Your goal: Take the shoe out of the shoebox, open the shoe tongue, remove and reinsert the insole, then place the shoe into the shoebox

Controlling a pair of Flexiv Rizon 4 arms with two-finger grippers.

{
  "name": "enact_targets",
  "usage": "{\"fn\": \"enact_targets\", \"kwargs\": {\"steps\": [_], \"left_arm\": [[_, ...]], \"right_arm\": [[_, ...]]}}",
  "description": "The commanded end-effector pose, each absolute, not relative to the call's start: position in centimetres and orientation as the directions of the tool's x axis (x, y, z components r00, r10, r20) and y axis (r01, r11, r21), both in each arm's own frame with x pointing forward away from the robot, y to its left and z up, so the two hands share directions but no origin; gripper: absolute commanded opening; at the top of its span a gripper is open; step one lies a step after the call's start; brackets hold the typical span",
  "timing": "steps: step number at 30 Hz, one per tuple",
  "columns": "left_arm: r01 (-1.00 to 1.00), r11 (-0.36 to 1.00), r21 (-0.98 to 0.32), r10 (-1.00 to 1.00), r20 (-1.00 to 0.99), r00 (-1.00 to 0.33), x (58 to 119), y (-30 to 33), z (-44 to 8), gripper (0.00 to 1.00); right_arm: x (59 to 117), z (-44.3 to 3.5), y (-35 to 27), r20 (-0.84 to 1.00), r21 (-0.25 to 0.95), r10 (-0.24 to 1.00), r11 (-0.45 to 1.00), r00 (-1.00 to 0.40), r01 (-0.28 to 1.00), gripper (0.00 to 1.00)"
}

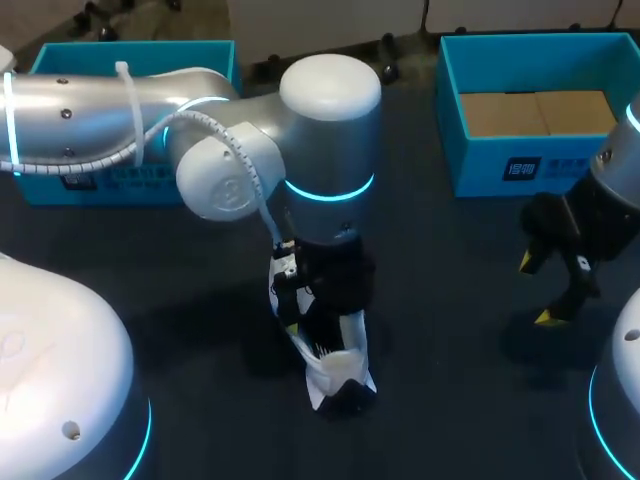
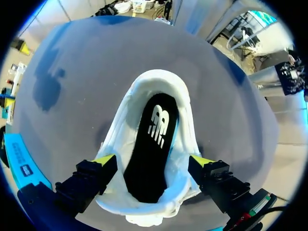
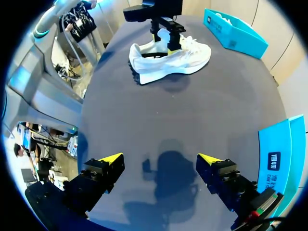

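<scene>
A white shoe (image 1: pixel 335 365) stands on the dark table near the middle, its opening facing up. In the left wrist view a black insole (image 2: pixel 151 149) lies inside the shoe (image 2: pixel 185 110). My left gripper (image 2: pixel 153 161) hangs over the middle of the shoe, open, with one yellow tip on each side of the collar. The head view shows the left gripper (image 1: pixel 320 300) right above the shoe. My right gripper (image 1: pixel 548 290) is open and empty at the right, well apart from the shoe (image 3: pixel 168 60). A blue shoebox (image 1: pixel 540 150) with a brown cardboard floor stands at the back right.
A second blue box (image 1: pixel 130 60) stands at the back left, partly hidden behind my left arm. In the right wrist view it (image 3: pixel 236 31) lies beyond the shoe, while the other box (image 3: pixel 284 154) is close beside the right gripper (image 3: pixel 161 161).
</scene>
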State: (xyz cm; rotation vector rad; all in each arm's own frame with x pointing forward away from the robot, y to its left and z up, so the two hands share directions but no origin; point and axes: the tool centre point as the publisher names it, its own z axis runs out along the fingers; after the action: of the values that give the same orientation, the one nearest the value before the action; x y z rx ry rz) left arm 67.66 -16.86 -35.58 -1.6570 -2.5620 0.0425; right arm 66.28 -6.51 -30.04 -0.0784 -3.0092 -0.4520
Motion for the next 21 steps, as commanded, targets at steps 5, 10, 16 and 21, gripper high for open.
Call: {"fn": "enact_targets", "kwargs": {"steps": [5,10,16,21], "left_arm": [[0.924,0.38,-0.036,0.924,0.056,-0.378,65.9,-18.1,-36.0,1.0],[0.926,0.377,-0.016,0.925,0.047,-0.376,66.1,-18.4,-35.7,1.0],[0.921,0.39,-0.001,0.92,0.05,-0.389,67.1,-17.7,-35.2,1.0],[0.913,0.408,-0.005,0.912,0.047,-0.407,67.9,-16.8,-34.6,1.0]], "right_arm": [[66.2,-30.1,-6.5,0.103,0.29,0.036,0.955,-0.994,0.065,1.0],[66.2,-30.1,-6.5,0.103,0.29,0.036,0.955,-0.994,0.065,1.0],[66.2,-30.1,-6.5,0.103,0.29,0.036,0.955,-0.994,0.065,1.0],[66.2,-30.1,-6.5,0.103,0.29,0.036,0.955,-0.994,0.065,1.0]]}}
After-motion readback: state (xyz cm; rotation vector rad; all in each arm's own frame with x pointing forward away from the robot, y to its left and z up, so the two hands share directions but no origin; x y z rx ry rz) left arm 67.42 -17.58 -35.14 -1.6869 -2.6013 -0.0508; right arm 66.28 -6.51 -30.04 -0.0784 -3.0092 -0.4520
